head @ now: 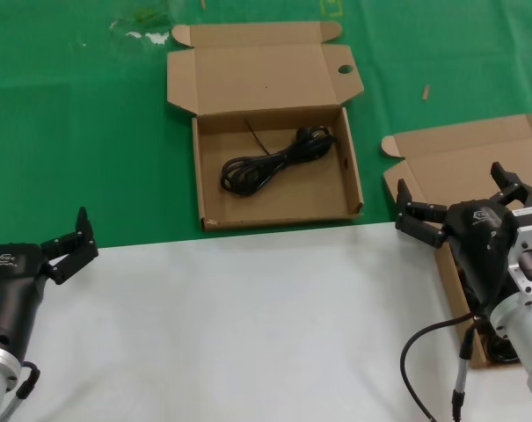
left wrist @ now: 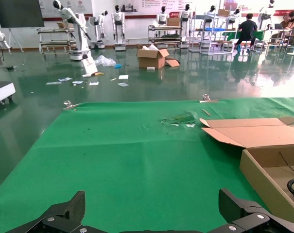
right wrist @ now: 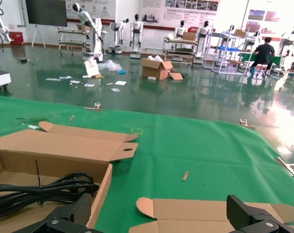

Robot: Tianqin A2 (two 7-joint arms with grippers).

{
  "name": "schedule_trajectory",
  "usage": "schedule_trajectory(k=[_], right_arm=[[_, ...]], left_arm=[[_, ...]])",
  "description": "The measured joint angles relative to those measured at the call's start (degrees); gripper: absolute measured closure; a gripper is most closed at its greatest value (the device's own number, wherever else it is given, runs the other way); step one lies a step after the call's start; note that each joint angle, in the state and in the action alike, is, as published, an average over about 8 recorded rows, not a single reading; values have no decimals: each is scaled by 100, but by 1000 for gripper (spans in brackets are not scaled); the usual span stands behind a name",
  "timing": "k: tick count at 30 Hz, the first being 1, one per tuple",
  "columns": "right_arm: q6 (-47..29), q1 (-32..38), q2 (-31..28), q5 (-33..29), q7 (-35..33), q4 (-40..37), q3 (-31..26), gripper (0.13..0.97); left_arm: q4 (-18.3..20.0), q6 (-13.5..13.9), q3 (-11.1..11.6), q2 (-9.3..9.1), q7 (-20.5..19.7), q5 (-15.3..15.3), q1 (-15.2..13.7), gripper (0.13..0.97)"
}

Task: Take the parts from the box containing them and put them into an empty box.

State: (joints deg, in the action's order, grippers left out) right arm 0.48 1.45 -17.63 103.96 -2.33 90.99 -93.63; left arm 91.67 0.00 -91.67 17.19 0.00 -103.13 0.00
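— Parts box: where is it lying on the bench?

— The box containing them is sitting at the right, its eared lid folded back onto the green cloth. The right arm is covering most of its tray, so I am not making out what is inside. Something dark is showing beside the wrist, but I cannot tell whether it is a cord.

— And the other carton?

— The box with the holed flap is lying open at the centre, close beside the first. One coiled cord is resting in it, its long axis running from near left to far right.

— Which arm is nearer the source?

— The right pincer is hanging directly over that box with its fingers spread wide, pinching nothing. Anything remaining is probably lying below it and back toward the robot. The left pincer is waiting at the bench's left edge, also spread and holding nothing, far from both boxes.
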Motion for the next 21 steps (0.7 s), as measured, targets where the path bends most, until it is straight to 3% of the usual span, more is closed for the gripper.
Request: schedule_trajectory(k=[21], right_arm=[[0, 0, 0, 0, 0, 0, 0, 129]], left_arm=[[0, 0, 0, 0, 0, 0, 0, 132]])
